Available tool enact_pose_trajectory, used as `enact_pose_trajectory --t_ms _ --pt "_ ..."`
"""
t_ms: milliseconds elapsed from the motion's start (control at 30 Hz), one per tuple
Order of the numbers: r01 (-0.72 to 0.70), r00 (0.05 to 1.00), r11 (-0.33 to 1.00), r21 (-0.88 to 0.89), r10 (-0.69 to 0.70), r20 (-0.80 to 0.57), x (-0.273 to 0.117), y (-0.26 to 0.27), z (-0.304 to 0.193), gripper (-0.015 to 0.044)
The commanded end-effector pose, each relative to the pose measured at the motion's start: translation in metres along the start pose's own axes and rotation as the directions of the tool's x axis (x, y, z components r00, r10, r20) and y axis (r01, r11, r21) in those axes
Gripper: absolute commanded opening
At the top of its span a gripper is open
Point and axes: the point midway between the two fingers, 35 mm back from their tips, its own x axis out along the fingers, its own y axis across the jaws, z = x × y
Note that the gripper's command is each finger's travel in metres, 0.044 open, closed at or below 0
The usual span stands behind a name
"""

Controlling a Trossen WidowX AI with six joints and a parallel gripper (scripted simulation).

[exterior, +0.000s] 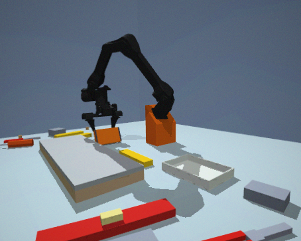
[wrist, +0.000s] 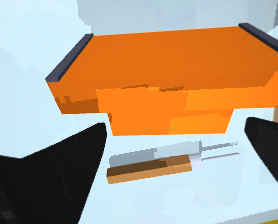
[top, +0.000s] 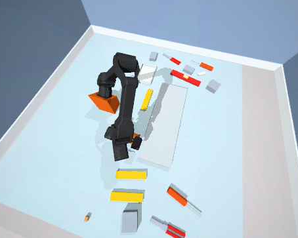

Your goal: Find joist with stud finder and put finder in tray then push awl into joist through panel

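My gripper (exterior: pixel 104 127) (wrist: pixel 173 126) is released, its fingers spread above the orange stud finder (exterior: pixel 107 135) (wrist: pixel 165 60), left of centre in the exterior frame. In the wrist frame, the awl (wrist: pixel 150 169) lies at lower centre, beneath the stud finder's image.

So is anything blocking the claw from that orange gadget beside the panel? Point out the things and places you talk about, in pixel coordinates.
Nothing visible is: the open gripper (exterior: pixel 104 129) (wrist: pixel 173 126) hangs right over the stud finder (exterior: pixel 107 136) (wrist: pixel 165 60), with no object between them.
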Motion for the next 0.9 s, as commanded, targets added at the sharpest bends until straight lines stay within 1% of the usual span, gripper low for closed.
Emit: enact_pose_trajectory --t_ms 0,333,833,867 --pt "0.001 1.000 1.000 0.009 -0.001 0.009 0.010 0.002 0.002 0.0440" --pt "0.001 1.000 1.000 0.009 -0.001 0.010 0.023 0.003 0.001 0.0440" --pt "0.001 1.000 1.000 0.009 -0.001 0.010 0.023 0.003 0.001 0.0340" --pt "0.001 1.000 1.000 0.009 -0.001 0.010 0.023 0.003 0.001 0.0314"
